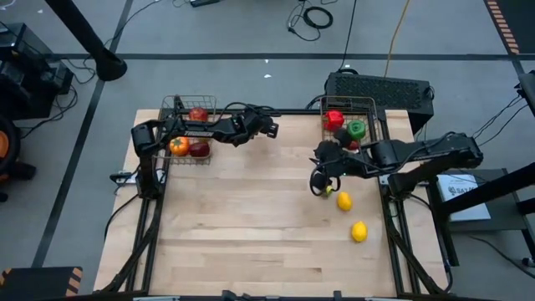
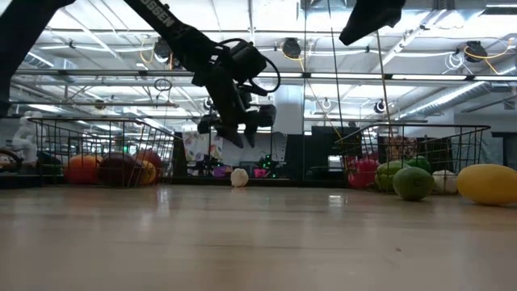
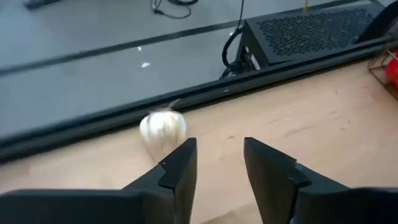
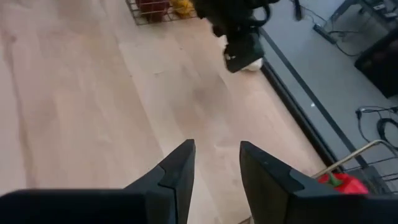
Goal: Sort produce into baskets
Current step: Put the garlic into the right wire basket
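Left hand (image 1: 266, 128) of mine hangs above the table's (image 1: 251, 226) far edge at upper centre of the overhead frame, fingers (image 3: 180, 165) spread and holding nothing, a white garlic (image 3: 163, 128) lying on the wood just beyond them. My right hand (image 1: 318, 186) hovers at centre right, fingers parted, nothing between them. Left basket (image 1: 174, 107), upper left, holds an orange (image 1: 178, 146) and red apples (image 1: 198, 114). Right basket (image 1: 369, 104), upper right, holds a red pepper (image 1: 333, 119) and a green one (image 1: 356, 130). Two lemons (image 1: 343, 201) lie loose on the table at lower right, one just beside my right hand.
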`<action>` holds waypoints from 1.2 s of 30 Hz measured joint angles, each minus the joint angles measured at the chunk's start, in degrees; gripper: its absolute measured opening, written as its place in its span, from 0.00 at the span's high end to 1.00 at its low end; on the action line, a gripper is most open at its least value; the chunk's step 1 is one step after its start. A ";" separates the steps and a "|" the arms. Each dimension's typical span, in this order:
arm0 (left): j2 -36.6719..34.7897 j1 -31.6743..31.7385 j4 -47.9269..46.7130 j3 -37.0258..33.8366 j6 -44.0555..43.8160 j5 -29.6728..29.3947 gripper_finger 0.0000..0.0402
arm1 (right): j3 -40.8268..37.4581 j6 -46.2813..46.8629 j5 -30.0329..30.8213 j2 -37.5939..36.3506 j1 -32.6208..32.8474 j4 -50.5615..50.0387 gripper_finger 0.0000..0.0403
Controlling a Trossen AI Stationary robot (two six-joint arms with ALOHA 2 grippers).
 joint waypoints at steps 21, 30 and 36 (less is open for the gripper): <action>0.35 2.91 -6.09 -0.02 3.40 2.94 0.21 | 0.00 -0.28 0.12 0.00 4.02 1.21 0.71; 1.85 4.98 -7.39 -0.02 3.83 3.88 0.21 | -0.01 -3.11 0.16 0.00 4.02 3.19 0.71; 4.68 4.99 -6.54 -0.09 3.81 4.79 0.21 | 0.00 -4.09 0.25 0.00 3.98 3.43 0.71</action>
